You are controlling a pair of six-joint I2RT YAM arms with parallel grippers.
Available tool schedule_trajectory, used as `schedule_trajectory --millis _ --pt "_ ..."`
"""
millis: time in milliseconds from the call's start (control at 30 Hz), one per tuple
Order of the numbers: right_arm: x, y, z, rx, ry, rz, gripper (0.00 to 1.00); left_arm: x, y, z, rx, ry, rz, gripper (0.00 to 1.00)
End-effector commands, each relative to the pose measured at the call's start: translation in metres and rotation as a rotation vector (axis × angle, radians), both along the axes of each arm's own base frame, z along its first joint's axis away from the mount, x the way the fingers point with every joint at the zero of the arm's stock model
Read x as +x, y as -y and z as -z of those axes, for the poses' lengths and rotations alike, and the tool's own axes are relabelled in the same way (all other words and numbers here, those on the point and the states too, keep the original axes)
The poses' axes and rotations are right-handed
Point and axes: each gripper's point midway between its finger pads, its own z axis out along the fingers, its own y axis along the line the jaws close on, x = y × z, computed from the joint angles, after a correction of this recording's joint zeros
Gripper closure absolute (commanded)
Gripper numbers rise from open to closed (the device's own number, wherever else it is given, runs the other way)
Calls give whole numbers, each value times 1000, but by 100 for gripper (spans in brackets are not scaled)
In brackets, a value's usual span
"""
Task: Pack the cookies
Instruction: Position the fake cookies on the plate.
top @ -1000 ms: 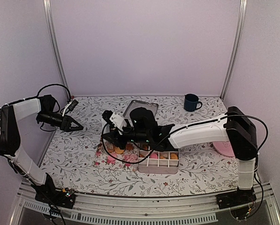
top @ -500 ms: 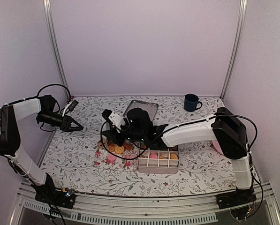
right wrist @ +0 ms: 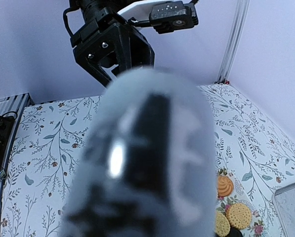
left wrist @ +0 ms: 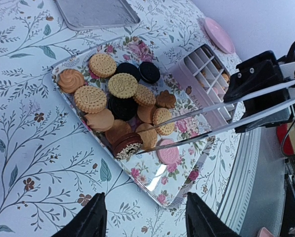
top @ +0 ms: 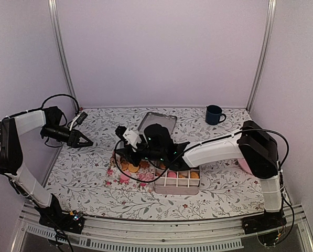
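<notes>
Right gripper clamped on long thin tongs, jaws partly closed around the handle end. Tongs run from the gripper straight out to the cookies. Tips sit low over the pile's near end and bracket what looks like a golden cookie beside a chocolate-rimmed cookie; contact not clear. Cookies lie heaped on a clear floral tray mid-surface, with more in the divided box just beside it. Right arm is the nearer one. Box lies on the gripper's side of the tray, so I'd judge a short pull-back carry. Left gripper open, empty, hovering well apart at the left over the surface.
</notes>
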Motion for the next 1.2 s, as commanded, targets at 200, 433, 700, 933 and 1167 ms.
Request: schedule_trajectory --millis 200,433,700,933,1167 --pt "-60 18 -15 -1 -90 -117 69 -1 0 -2 -19 2 3 45" --pt "-60 20 -26 4 -76 -99 69 -2 0 -3 -25 0 2 45" --pt "-21 6 -58 80 -23 -48 67 0 0 -5 -26 2 1 46" --pt "-3 -3 -46 79 -34 -39 62 -1 0 -2 -20 -1 6 46" --pt "10 -3 -21 51 -56 -12 61 -2 0 0 -26 -9 8 46"
